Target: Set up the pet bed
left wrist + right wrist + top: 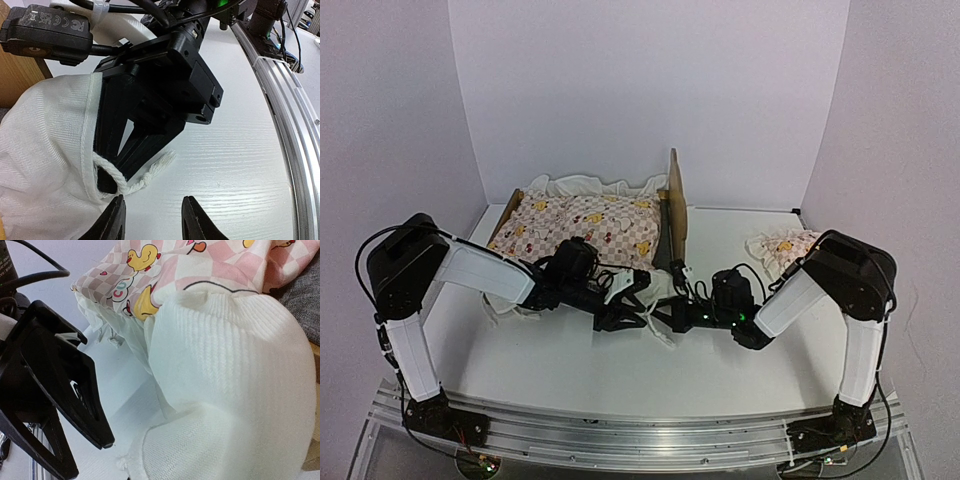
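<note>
The pet bed [676, 210] sits at the back of the table [620, 365], left of centre, with its headboard upright at its right end. The quilt [582, 222] lies on the bed, left of the headboard. The pillow [782, 246] lies on the table well right of the bed. A cloth [45, 165] hangs from under the quilt over the bed's front side. In front of the bed, the right gripper [111, 172] has its tips under the cloth's hem, and the left gripper [152, 220] is just beside it, above the table
</note>
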{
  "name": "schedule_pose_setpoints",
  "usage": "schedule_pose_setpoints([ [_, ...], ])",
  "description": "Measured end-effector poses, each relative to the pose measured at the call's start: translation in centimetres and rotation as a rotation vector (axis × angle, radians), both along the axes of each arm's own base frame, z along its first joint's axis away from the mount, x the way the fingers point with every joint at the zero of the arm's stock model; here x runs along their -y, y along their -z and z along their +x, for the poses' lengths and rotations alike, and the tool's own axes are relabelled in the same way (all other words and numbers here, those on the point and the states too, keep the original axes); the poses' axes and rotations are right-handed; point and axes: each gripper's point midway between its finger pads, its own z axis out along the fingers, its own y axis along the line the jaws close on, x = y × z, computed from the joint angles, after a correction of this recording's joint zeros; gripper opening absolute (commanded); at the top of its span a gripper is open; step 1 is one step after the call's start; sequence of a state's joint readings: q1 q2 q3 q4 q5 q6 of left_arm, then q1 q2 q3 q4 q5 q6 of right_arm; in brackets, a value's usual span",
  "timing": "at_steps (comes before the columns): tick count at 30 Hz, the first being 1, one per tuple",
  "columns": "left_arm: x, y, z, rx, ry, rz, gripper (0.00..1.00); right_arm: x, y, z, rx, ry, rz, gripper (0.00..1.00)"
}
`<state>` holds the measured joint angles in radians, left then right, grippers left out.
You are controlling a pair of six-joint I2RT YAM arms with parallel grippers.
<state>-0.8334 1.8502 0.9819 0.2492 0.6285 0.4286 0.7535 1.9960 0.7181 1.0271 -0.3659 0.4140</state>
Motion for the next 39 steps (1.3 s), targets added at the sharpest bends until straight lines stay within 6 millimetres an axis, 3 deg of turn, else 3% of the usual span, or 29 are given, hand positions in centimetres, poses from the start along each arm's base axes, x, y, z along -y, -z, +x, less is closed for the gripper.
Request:
schedule_pose_setpoints([
  [3, -0.6, -0.2, 0.0, 0.010, 0.005, 0.004, 0.38, 0.0, 0.0, 0.0, -0.004, -0.001, 0.004, 0.00],
  [7, -1.1, 0.0, 0.3, 0.031, 0.012, 0.011, 0.19, -0.1, -0.1, 0.0, -0.003, -0.001, 0.007, 0.00],
  [9, -1.2, 0.2, 0.9, 0.055, -0.005, 0.018, 0.15, -0.1, -0.2, 0.0, -0.003, -0.002, 0.008, 0.00],
  [22, -0.8, 5.3, 5.8, 0.195, -0.129, 0.103, 0.17, -0.1, -0.2, 0.0, -0.005, -0.004, 0.010, 0.00],
  [28, -1.0, 5.1, 7.4, 0.240, -0.183, 0.105, 0.20, -0.1, -0.2, -0.1, -0.007, -0.010, 0.011, 0.00],
  [39, 0.2, 3.4, 6.5, 0.258, -0.098, 0.010, 0.20, 0.1, -0.1, 0.5, 0.017, 0.021, -0.003, 0.00],
])
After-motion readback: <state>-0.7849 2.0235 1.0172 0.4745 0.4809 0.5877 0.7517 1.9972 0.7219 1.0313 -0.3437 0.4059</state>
